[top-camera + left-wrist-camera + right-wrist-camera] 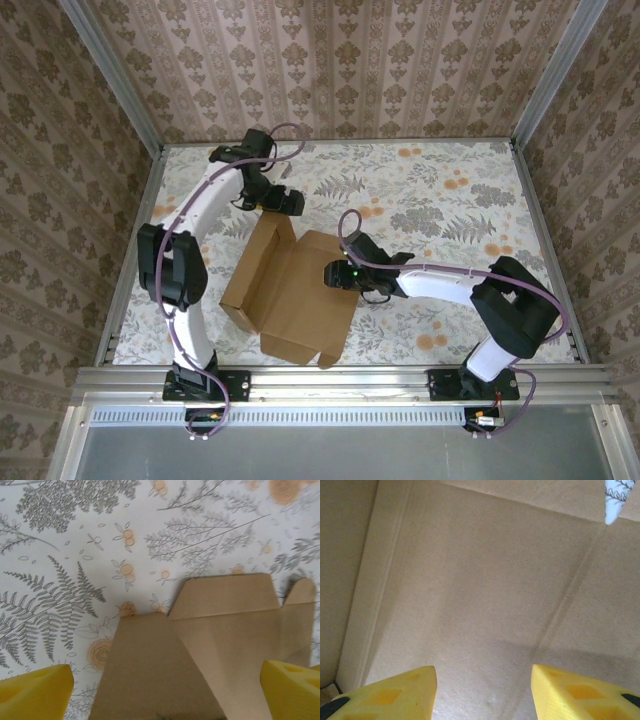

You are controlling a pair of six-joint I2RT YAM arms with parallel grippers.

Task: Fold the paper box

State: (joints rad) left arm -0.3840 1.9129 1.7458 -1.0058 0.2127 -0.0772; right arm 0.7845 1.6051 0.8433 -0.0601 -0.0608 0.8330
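Brown cardboard box (290,290), one side raised, on floral table (450,200); patterned walls (340,60) around. Left gripper (167,680) spread wide over far flap (225,597); right gripper (484,677) fingers apart over inner panel, empty.

paper box (300,300) on table (450,200), left of centre; left tool (285,204) behind it; right tool (341,274) over its right part

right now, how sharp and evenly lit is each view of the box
top view: sharp, evenly lit, no glare on the box; left wrist view: tablecloth fairly crisp, left fingers blurry in the corners; right wrist view: box surface close and soft, dim shadow band above the right fingers
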